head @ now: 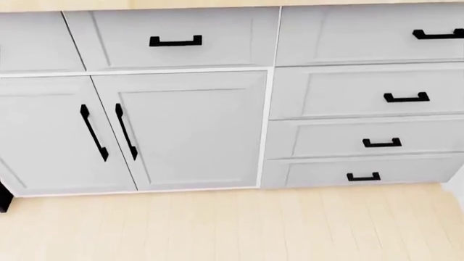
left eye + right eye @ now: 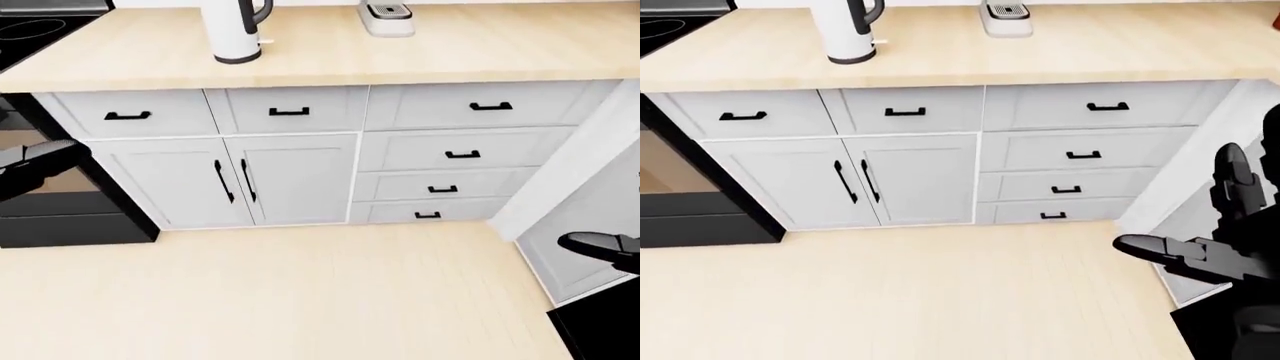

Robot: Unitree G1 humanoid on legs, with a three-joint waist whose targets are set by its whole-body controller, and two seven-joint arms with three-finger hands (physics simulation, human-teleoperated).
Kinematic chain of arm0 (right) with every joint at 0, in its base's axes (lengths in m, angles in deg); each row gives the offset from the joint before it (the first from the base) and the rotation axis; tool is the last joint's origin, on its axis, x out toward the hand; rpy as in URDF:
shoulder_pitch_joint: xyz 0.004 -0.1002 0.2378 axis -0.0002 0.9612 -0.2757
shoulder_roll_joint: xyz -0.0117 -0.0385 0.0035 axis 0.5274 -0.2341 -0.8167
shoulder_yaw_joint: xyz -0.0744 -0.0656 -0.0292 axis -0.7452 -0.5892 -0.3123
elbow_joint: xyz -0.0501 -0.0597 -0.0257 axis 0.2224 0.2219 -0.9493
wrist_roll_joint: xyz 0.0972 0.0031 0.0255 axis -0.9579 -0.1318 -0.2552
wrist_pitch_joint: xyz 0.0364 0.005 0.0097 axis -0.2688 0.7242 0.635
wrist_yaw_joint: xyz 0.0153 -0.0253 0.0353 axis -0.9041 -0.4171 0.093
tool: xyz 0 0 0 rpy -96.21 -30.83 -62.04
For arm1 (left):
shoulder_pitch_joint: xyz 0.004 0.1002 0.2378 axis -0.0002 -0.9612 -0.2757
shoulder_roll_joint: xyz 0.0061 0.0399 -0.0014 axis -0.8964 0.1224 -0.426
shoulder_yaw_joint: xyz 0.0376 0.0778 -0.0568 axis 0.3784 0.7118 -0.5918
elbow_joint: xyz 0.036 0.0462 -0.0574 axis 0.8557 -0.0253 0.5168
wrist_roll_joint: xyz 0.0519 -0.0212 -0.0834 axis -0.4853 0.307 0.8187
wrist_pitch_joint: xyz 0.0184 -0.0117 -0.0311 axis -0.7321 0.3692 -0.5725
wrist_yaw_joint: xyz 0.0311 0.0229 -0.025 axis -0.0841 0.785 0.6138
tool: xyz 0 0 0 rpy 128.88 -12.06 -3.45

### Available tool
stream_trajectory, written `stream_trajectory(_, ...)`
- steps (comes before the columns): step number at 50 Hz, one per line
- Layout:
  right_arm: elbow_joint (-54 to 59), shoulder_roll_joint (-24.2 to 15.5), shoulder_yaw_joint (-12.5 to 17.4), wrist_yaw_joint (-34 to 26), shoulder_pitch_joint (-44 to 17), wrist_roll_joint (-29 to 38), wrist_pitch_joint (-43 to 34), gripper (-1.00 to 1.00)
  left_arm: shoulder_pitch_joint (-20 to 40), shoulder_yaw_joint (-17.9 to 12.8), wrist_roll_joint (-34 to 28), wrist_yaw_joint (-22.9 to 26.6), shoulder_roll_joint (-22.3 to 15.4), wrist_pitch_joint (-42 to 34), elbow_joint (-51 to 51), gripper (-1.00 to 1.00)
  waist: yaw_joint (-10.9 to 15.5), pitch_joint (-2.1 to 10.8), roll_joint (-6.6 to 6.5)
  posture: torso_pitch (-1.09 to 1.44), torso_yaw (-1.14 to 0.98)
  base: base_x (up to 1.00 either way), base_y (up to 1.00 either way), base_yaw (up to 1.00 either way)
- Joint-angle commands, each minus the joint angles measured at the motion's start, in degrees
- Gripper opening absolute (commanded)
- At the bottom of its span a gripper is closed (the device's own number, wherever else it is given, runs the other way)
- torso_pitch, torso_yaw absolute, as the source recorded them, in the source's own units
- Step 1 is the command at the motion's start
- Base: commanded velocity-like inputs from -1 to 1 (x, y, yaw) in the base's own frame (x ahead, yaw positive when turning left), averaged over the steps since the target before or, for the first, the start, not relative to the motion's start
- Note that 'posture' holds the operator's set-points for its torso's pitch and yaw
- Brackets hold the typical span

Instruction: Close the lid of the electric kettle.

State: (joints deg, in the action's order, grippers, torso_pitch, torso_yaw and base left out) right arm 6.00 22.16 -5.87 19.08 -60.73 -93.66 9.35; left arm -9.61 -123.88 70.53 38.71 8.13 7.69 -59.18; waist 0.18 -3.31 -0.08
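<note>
The electric kettle (image 2: 235, 34) is white with a black handle and stands on the light wood counter (image 2: 420, 52) at the upper left of the eye views. Its top is cut off by the picture's edge, so the lid does not show. My right hand (image 2: 1200, 217) hangs low at the right of the right-eye view, thumb out and fingers spread, open and holding nothing, far from the kettle. A dark blurred shape at the left edge of the left-eye view is my left hand (image 2: 35, 169); its fingers cannot be made out. The head view shows only cabinet fronts, the floor and a thin strip of counter edge.
White cabinet doors (image 1: 181, 130) and a stack of drawers (image 1: 363, 92) with black handles sit under the counter. A black stove and oven (image 2: 60, 214) stand at the left. A small white appliance (image 2: 385, 19) sits on the counter. A white cabinet side (image 2: 590, 165) juts out at the right.
</note>
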Motion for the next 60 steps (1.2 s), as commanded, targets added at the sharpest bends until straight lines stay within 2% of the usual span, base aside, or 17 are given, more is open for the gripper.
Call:
stream_trajectory(1, -1.4, -0.84, 0.02, -0.95, -0.69, 2.31, 1.56, 1.0, 0.92, -0.7, -0.53, 0.42, -1.04, 1.49, -1.53, 1.0, -0.01, 0.97, -0.12, 0.0, 0.0, 0.0, 0.0, 0.0)
stream_trajectory(7, -1.6, 0.23, -0.58, -2.97, -1.3, 5.09, 1.28, 1.0, 0.58, -0.24, -1.85, 1.33, 0.03, 1.92, -1.2, 1.0, -0.18, 2.3, 2.11, 0.0, 0.0, 0.0, 0.42, 0.0)
stream_trajectory(10, -1.65, 0.61, -0.73, -3.49, -1.58, 5.66, 1.04, 1.0, 0.85, -0.33, -1.81, 1.37, 0.09, 1.56, -1.29, 1.0, -0.31, 1.87, 1.29, 0.0, 0.0, 0.0, 0.55, 0.0)
stream_trajectory(14, -1.56, 1.1, -0.75, -4.07, -1.49, 6.34, 1.42, 1.0, 0.88, -0.42, -1.85, 1.49, 0.15, 1.48, -1.25, 1.0, -0.61, 1.2, -1.94, 0.0, 0.0, 0.0, 0.54, 0.0)
stream_trajectory(16, -1.7, 1.2, -0.73, -4.19, -1.58, 6.49, 1.23, 1.0, 0.89, -0.42, -1.95, 1.56, 0.14, 1.47, -1.23, 1.0, -0.42, 2.63, -6.9, 0.0, 0.0, 0.0, 0.55, 0.0)
stream_trajectory(17, -1.64, 1.3, -0.74, -4.26, -1.58, 6.62, 1.31, 1.0, 0.86, -0.39, -2.01, 1.6, 0.2, 1.51, -1.19, 1.0, -0.03, 1.95, -4.07, 0.0, 0.0, 0.0, 0.55, 0.0)
stream_trajectory(19, -1.65, 1.43, -0.81, -4.46, -1.58, 6.87, 1.34, 1.0, 0.88, -0.47, -2.09, 1.66, 0.17, 1.5, -1.1, 1.0, 0.28, 1.35, -3.94, 0.0, 0.0, 0.0, 0.54, 0.0)
stream_trajectory(28, -1.72, 1.6, -0.74, -4.75, -1.77, 7.4, 1.02, 1.0, 0.8, -0.38, -2.25, 1.74, 0.42, 1.45, -1.22, 1.0, -0.09, 0.81, 3.01, 0.0, 0.0, 0.0, 0.55, 0.0)
stream_trajectory(33, -1.97, 1.57, -0.67, -4.71, -1.97, 7.41, 0.56, 1.0, 0.84, -0.33, -2.31, 1.82, 0.43, 1.5, -1.19, 1.0, -0.62, 1.94, 2.99, 0.0, 0.0, 0.0, 0.55, 0.0)
stream_trajectory(38, -1.12, 2.14, -1.11, -5.19, -1.56, 8.25, 1.8, 1.0, 1.05, -0.13, -2.43, 1.88, 0.46, 1.59, -0.94, 1.0, -0.83, 0.79, -0.35, 0.0, 0.0, 0.0, 0.55, 0.0)
stream_trajectory(41, -1.23, 2.08, -0.7, -5.36, -1.57, 8.08, 1.57, 1.0, 1.1, 0.15, -2.73, 1.97, 0.59, 1.77, -0.86, 1.0, -0.47, 2.56, -7.36, 0.0, 0.0, 0.0, 0.54, 0.0)
stream_trajectory(42, -0.93, 2.24, -0.87, -5.53, -1.41, 8.31, 2.09, 1.0, 1.09, 0.21, -2.79, 2.0, 0.66, 1.81, -0.84, 1.0, -0.43, 1.53, -3.99, 0.0, 0.0, 0.0, 0.54, 0.0)
stream_trajectory(52, -0.61, 2.64, -1.62, -5.68, -1.33, 9.2, 2.71, 1.0, 1.1, 0.31, -3.37, 2.38, 0.85, 1.93, -0.86, 1.0, -0.11, 0.65, 0.54, 0.0, 0.0, 0.0, 0.54, 0.0)
stream_trajectory(55, -0.67, 2.74, -1.87, -5.75, -1.31, 9.45, 2.82, 1.0, 1.02, 0.22, -3.48, 2.55, 0.98, 1.95, -0.89, 1.0, -0.2, 1.23, 3.31, 0.0, 0.0, 0.0, 0.54, 0.0)
stream_trajectory(56, -0.77, 2.75, -1.72, -5.73, -1.38, 9.36, 2.62, 1.0, 0.83, 0.4, -3.84, 2.77, 1.17, 2.23, -0.8, 1.0, -0.81, 1.05, 1.52, 0.0, 0.0, 0.0, 0.54, 0.0)
stream_trajectory(58, -1.06, 2.58, -1.85, -5.59, -1.5, 9.52, 2.31, 1.0, 0.88, 0.25, -3.74, 2.79, 1.17, 2.05, -0.93, 1.0, -0.46, 1.5, 3.26, 0.0, 0.0, 0.0, 0.41, 0.0)
stream_trajectory(60, -1.14, 2.97, -1.35, -5.16, -2.05, 8.7, 1.76, 1.0, 0.93, 0.16, -3.72, 2.83, 1.16, 1.99, -0.92, 1.0, -0.39, 1.27, 1.73, 0.0, 0.0, 0.0, 0.02, 0.0)
